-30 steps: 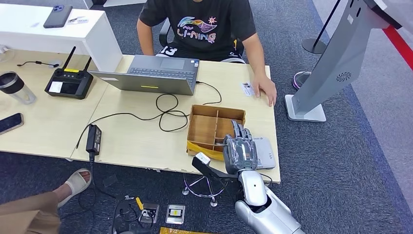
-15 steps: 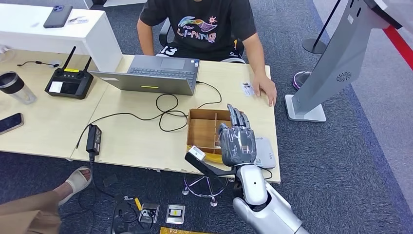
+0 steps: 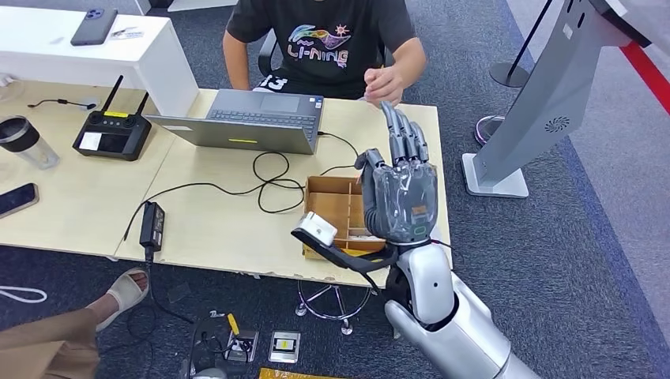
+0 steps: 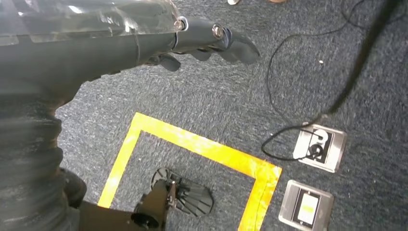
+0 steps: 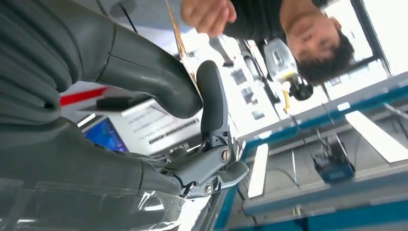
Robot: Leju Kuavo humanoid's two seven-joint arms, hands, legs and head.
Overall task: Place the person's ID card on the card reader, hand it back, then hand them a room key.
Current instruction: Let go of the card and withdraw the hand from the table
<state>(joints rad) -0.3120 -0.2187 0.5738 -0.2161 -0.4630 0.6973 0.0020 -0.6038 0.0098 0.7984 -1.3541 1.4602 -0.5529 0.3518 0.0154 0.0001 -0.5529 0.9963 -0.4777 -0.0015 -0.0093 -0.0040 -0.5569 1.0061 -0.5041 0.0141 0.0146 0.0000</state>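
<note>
No sure sight of the ID card: spot on the worktop [image 3: 221,221] by the far right corner hidden behind the raised right hand [image 3: 399,201]; cannot tell whether it lies there or sits in the person's hand [image 3: 385,83], lifted to chest height off the worktop with fingers gathered together. Card reader likewise covered by the robot's palm and wrist.

Right hand held upright above the near right part of the worktop, palm turned away from the head camera, three fingers [image 3: 403,138] straight and pointing up toward the person, index finger bent to meet the thumb; holding a thin, flat thing between the two. Directly below and behind it, wooden box [image 3: 336,209] with dividers, partly covered by the hand.

Left hand [image 4: 144,43] hanging over the dark carpet, fingers [image 4: 238,45] loosely bent and apart, nothing in them. Beneath it, yellow tape [image 4: 192,142] marking a corner on the floor, and two metal floor sockets [image 4: 320,147] with a black lead running into one.

Farther along the worktop: black cable [image 3: 269,178] looping between the box and a grey laptop [image 3: 245,118], power brick [image 3: 152,225] near the front edge, black remote controller [image 3: 112,134] with two antennas to the left. Grey kiosk stand [image 3: 545,103] on the carpet, right of the worktop.
</note>
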